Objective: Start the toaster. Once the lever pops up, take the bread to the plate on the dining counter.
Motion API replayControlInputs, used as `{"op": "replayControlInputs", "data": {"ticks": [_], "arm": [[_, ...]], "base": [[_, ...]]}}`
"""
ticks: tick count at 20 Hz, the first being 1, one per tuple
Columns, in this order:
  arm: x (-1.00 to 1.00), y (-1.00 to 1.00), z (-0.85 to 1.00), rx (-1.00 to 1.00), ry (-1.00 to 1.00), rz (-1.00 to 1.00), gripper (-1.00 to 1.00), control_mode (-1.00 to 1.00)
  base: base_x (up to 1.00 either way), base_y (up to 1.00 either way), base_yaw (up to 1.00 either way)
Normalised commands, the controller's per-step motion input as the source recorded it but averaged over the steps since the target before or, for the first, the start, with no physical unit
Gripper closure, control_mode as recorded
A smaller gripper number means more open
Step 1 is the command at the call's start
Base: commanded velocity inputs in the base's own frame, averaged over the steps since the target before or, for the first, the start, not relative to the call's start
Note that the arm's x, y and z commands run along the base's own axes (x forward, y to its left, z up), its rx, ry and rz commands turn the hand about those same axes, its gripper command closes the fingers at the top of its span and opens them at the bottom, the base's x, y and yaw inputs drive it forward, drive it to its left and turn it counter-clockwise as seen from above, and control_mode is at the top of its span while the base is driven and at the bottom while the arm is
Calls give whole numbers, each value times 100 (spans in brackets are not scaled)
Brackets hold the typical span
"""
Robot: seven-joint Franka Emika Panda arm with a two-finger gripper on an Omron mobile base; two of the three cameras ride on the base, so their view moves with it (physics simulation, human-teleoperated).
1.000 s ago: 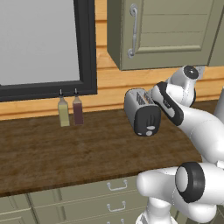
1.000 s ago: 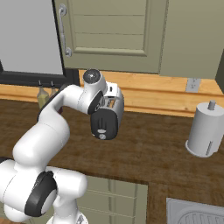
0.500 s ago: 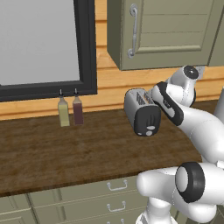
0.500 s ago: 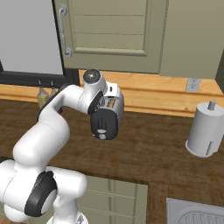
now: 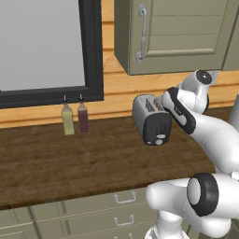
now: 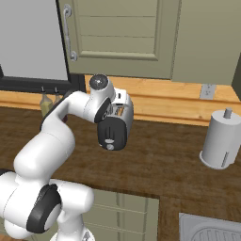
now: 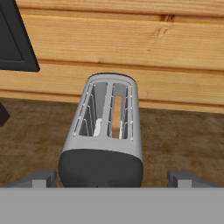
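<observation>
The silver-grey toaster point(image 5: 151, 119) point(image 6: 114, 127) stands on the dark wood counter point(image 5: 70, 158) by the wooden back wall, its black end panel facing me. A small pale lever tab point(image 6: 109, 140) shows low on that panel. In the hand view the toaster point(image 7: 107, 131) lies straight ahead, with the tan bread point(image 7: 116, 116) sunk in its right slot. My gripper point(image 7: 113, 179) hovers just above the toaster's near end. It is open, with its fingertips point(image 7: 43, 178) spread wider than the toaster. The plate and the dining counter are out of view.
Two small bottles point(image 5: 68, 120) point(image 5: 83, 117) stand at the wall left of the toaster, under a dark-framed window point(image 5: 91, 51). A paper towel roll point(image 6: 220, 140) stands to the right, a sink corner point(image 6: 212, 230) at the front right. Grey-green cabinets point(image 5: 177, 32) hang overhead.
</observation>
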Motion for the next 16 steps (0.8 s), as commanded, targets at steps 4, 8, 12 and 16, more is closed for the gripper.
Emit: {"op": "replayControlInputs", "data": {"ticks": [4, 8, 12, 16], "arm": [[0, 0, 0, 0, 0, 0, -100, -100], [0, 0, 0, 0, 0, 0, -100, -100], [0, 0, 0, 0, 0, 0, -100, -100], [0, 0, 0, 0, 0, 0, -100, -100]], "base": [[0, 0, 0], [0, 0, 0], [0, 0, 0], [0, 0, 0]]}}
